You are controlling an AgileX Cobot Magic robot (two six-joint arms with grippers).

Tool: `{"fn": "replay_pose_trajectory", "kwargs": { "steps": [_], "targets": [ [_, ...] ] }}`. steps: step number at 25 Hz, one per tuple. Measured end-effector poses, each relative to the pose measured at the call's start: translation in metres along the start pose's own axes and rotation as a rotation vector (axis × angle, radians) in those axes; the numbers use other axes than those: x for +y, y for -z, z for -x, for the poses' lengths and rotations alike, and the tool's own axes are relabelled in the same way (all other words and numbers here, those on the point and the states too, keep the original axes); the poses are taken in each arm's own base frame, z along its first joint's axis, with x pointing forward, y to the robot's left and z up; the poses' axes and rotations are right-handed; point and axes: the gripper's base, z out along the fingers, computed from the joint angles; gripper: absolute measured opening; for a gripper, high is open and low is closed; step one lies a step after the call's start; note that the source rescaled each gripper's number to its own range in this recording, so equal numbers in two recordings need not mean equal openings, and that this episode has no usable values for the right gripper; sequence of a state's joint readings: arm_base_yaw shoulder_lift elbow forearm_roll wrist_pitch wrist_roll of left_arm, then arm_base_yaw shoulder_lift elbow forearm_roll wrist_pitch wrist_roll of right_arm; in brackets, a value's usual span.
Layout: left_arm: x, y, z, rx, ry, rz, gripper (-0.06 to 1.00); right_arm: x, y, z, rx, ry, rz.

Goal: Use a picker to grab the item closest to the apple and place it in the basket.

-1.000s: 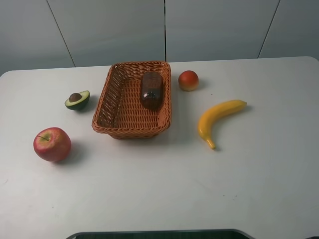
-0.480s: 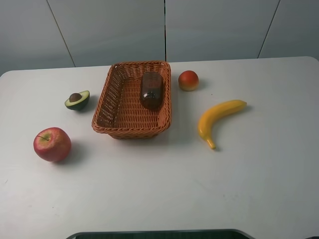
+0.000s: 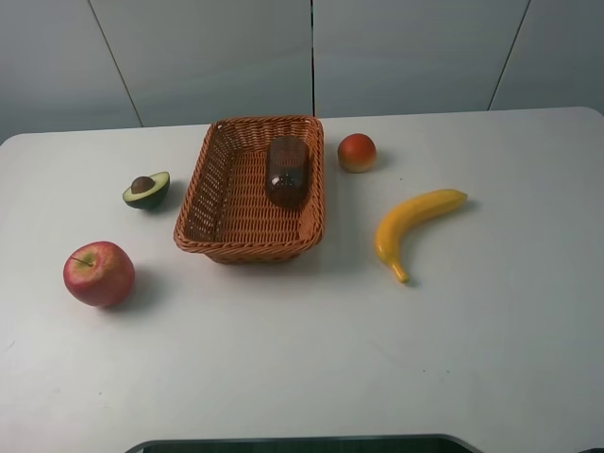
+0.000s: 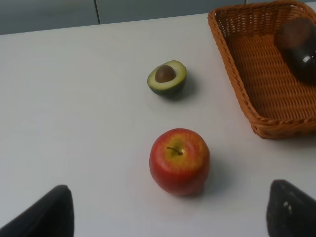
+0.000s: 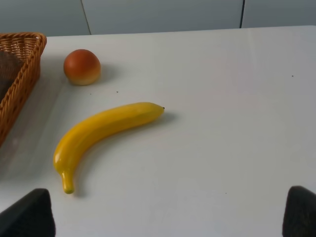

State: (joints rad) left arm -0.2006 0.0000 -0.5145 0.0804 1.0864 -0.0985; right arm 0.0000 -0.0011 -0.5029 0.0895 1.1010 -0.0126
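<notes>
A red apple (image 3: 98, 273) (image 4: 179, 161) sits at the table's left. The avocado half (image 3: 146, 190) (image 4: 167, 77) with its brown pit lies just behind it, the item nearest the apple. The wicker basket (image 3: 247, 251) (image 4: 237, 89) stands right of the avocado and holds a dark brown object (image 3: 287, 171) (image 4: 298, 42). My left gripper (image 4: 170, 213) is open, its fingers wide apart on the near side of the apple and holding nothing. My right gripper (image 5: 164, 213) is open above the table near the banana (image 5: 103, 129). Neither gripper shows in the exterior high view.
A yellow banana (image 3: 411, 224) lies right of the basket. A small orange-red fruit (image 3: 357, 152) (image 5: 82, 66) sits by the basket's far right corner. The basket's edge (image 5: 22, 74) shows in the right wrist view. A dark edge (image 3: 302, 444) runs along the table's front.
</notes>
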Motion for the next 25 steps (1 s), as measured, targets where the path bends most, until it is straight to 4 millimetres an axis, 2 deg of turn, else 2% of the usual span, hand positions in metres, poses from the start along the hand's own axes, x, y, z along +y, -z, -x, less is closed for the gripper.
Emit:
{"fn": "replay_pose_trajectory", "kwargs": {
  "steps": [25],
  "targets": [
    [0.0, 0.0, 0.0, 0.0, 0.002, 0.0, 1.0, 0.0, 0.0, 0.0, 0.0, 0.0, 0.0]
  ]
}}
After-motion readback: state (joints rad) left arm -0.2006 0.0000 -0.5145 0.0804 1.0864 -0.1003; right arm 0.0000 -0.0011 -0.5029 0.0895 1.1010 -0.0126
